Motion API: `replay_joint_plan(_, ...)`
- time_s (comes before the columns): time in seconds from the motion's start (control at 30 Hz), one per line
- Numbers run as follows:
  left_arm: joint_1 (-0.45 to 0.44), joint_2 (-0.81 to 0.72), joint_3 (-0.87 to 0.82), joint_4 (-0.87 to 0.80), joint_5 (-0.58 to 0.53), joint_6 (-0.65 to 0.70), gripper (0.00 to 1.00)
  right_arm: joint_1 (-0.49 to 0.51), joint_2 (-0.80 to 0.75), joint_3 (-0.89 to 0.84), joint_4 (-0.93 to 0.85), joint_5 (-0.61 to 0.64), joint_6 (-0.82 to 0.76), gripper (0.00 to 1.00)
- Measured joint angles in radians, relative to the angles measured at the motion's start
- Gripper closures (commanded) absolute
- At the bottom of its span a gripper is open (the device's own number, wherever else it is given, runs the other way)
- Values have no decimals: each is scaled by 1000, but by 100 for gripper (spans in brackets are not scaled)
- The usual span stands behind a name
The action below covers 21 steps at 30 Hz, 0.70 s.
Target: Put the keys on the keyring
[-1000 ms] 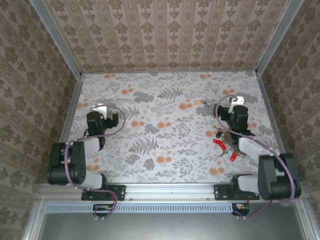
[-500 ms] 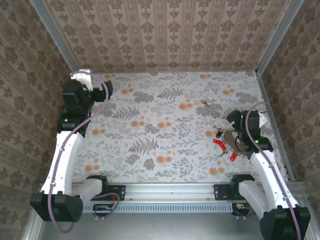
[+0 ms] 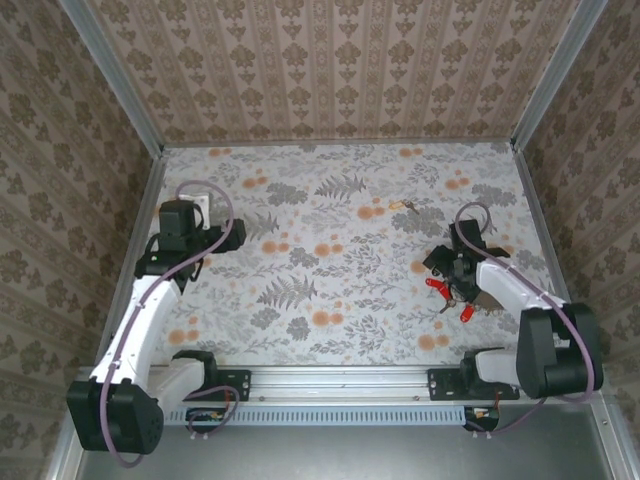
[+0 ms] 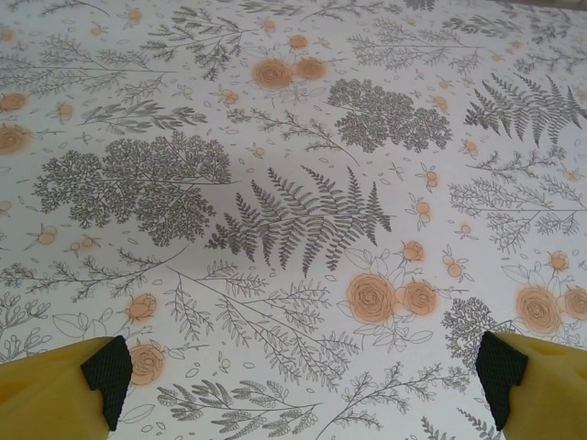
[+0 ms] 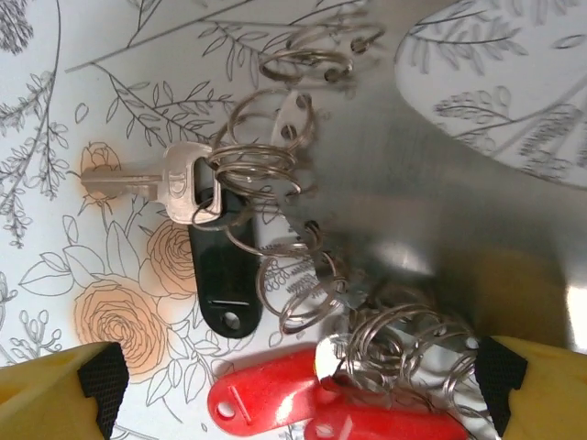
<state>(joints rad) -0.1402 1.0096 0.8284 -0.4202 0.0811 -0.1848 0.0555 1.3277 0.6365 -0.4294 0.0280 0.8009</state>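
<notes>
Flowered cloth covers the table [image 3: 330,250], with patterned walls around it. On the near right the keys [image 3: 437,285] lie in a heap. My right gripper [image 5: 301,383] hangs just over them, fingers spread wide and holding nothing. Through its wrist camera I see a silver key [image 5: 138,181] with a black tag [image 5: 220,280], two red tags [image 5: 275,399] and a tangle of wire rings [image 5: 260,170]. Which loop is the keyring I cannot tell. My left gripper [image 4: 303,371] is also spread, over bare cloth on the left, well apart from the heap.

I judge the step in hand is singling out one key. I'd go for the silver key, since its blade sticks out clear of the tangle. I'd come down slowly and pinch the blade alone so no rings are caught. Then I'd bring the left arm across to steady the keyring.
</notes>
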Motion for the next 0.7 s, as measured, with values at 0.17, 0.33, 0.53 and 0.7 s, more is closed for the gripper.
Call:
replay_joint_plan(0.17, -14, 23, 13, -9, -17, 0, 0, 43, 84, 53, 68, -57, -69, 0)
replay_joint_plan(0.33, -16, 23, 13, -13, -43, 1, 0, 188, 181, 136, 120, -109, -123, 0)
replay_joint_plan(0.53, -16, 23, 13, -24, -84, 8, 0, 358, 318, 276, 145, -161, -140, 0)
replay_joint_plan(0.7, -27, 22, 13, -27, -103, 13, 0, 443, 354, 366, 135, -185, -140, 0)
